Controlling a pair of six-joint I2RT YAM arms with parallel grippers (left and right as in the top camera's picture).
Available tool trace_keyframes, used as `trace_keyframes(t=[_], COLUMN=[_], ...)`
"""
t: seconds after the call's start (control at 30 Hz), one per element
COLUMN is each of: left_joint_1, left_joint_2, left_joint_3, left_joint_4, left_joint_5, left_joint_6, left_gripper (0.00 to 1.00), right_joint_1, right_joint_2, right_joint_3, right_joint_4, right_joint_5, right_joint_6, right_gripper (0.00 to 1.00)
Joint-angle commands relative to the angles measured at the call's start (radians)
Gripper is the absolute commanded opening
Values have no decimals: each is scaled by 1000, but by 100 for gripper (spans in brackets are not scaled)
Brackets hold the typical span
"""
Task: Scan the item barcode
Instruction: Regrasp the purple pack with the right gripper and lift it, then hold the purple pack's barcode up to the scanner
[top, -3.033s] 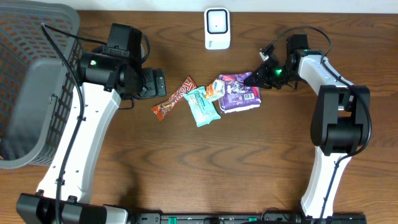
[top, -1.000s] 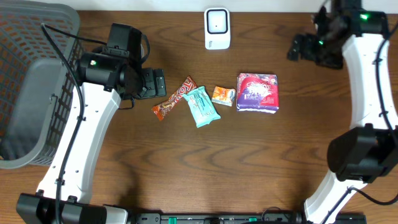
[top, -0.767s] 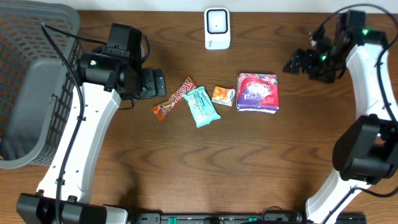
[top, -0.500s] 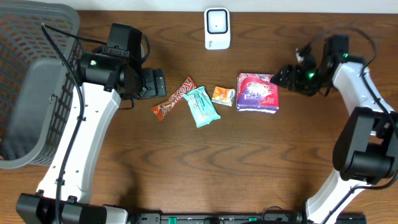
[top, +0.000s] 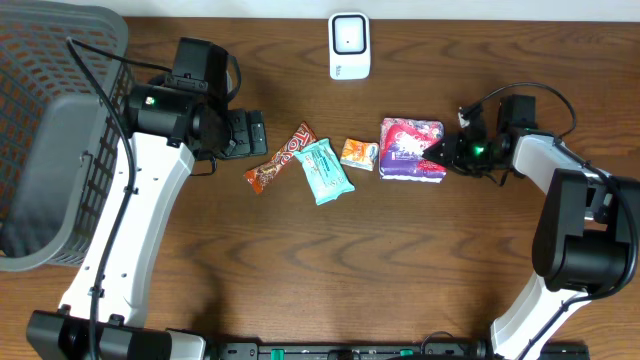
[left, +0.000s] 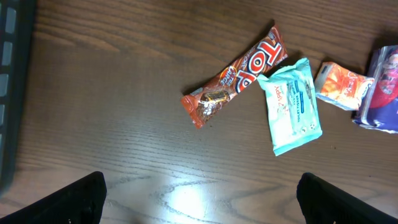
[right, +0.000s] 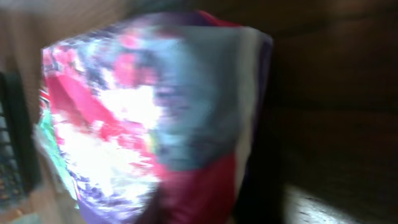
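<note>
Purple packet (top: 405, 145) is sitting against the right hand (top: 438, 155) for scanning, perhaps gripped, I cannot tell; left hand (left: 199, 186) is gaping wide.

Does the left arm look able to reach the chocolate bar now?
Probably yes. The chocolate bar lies flat near the open left end effector, with nothing between them; only the teal packet crowds its far end.

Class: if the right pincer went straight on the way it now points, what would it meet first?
The purple and red packet; the right pincer is at its near edge, though contact is unclear.
</note>
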Motion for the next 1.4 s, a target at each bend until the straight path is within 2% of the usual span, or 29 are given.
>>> trace_keyframes(t=[0.0, 0.1, 0.3, 0.43, 0.57, 0.7, 0.87, 1.03, 1.17, 1.37], left_joint_1=[4, 4, 4, 4, 4, 4, 4, 4, 4, 4], left_joint_2=[2, 2, 2, 2, 2, 2, 2, 2, 2, 2], left_joint_3=[-5, -5, -5, -5, -5, -5, -5, -5, -5, -5], left_joint_4=[-4, -4, -4, -4, -4, -4, -4, -4, -4, -4], left_joint_5=[-10, -10, -10, -10, -9, -9, -10, -10, -10, -9], left_joint_6=[-5, -5, -5, -5, -5, -5, -5, -5, -5, -5], left_gripper=[98, 98, 98, 98, 98, 98, 98, 98, 98, 98], right_joint_1=[24, 22, 24, 55, 109, 188, 299, 393, 419, 412], right_joint_2=[11, 8, -4, -4, -4, -4, -4, 10, 47, 142], right_joint_3=[-21, 22, 189, 276, 294, 294, 294, 294, 294, 314], right_joint_4=[3, 17, 36, 177, 388, 425, 493, 628, 701, 777], right_joint_5=[-47, -181, -314, -313, -173, 138, 425, 614, 681, 616], right_joint_6=[50, 93, 291, 457, 633, 765, 789, 792, 830, 864], right_gripper=[1, 1, 1, 1, 1, 1, 1, 1, 1, 1])
